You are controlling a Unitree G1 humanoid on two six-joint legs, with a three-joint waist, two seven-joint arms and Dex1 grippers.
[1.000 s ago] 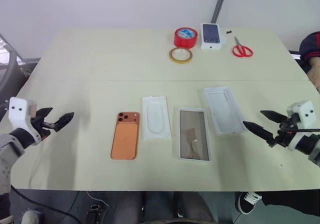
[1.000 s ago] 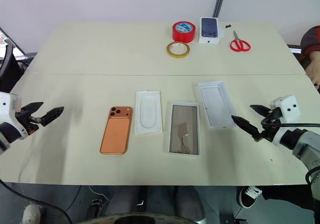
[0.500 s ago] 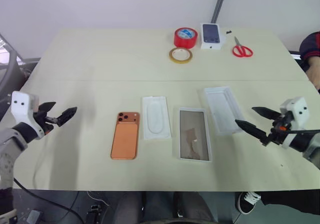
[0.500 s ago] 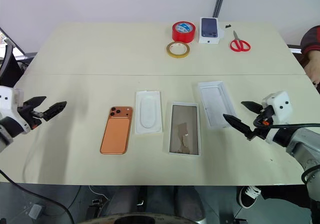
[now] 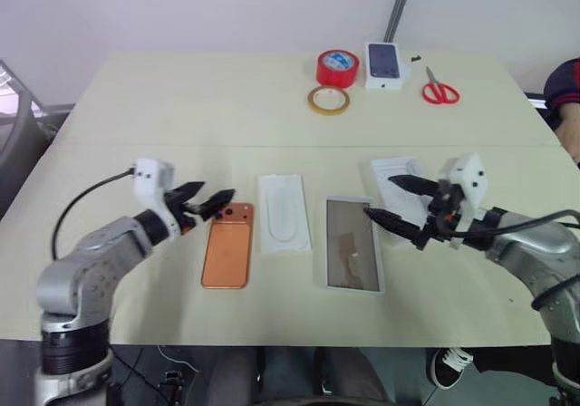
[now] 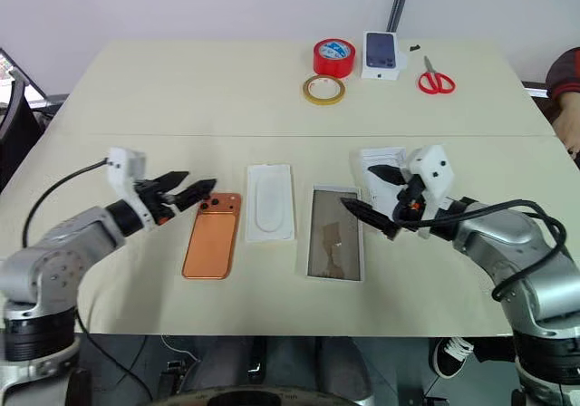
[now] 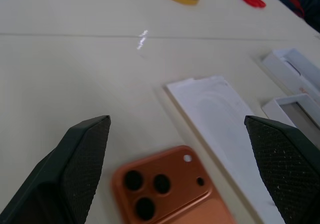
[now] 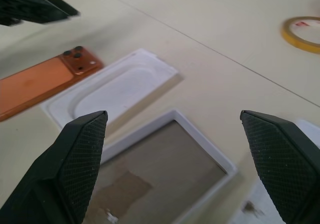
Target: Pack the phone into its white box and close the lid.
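The phone [image 5: 226,253] lies flat on the table, camera side up, two places to the left of the white box [image 5: 352,256], with the flat white insert [image 5: 282,213] between them, and the lid [image 5: 401,191] lies open side up just right of the box. The left gripper [image 5: 207,203] hangs spread wide and empty over the phone's lens end, and the right gripper [image 5: 399,202], also spread and empty, hovers over the box's far right corner. Because the phone is thin and flat, I think the fingers could slide on it and push it against the insert, or the right gripper could knock the light box out of line.
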